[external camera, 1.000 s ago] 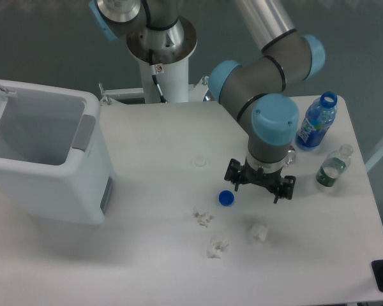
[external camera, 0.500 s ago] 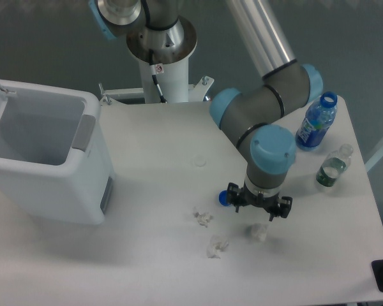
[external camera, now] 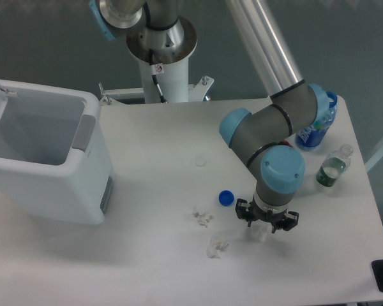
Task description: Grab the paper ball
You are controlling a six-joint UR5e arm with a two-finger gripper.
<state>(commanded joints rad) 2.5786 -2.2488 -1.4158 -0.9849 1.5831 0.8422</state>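
1. The gripper [external camera: 266, 224] hangs right over the paper ball [external camera: 259, 232], well in from the table [external camera: 147, 146] front edge, with bare tabletop on either side.
2. The wrist leaves the fingers and part of the ball in view, so I can tell that the jaws are spread, not closed on it.
3. The blue bottle cap [external camera: 226, 197], a small paper scrap [external camera: 203, 217] and a ragged wad [external camera: 216, 246] lie to its left.
4. The white bin [external camera: 48, 159] at the left edge stands open; its inside looks bare. Two bottles [external camera: 332, 167] stand near the right edge.
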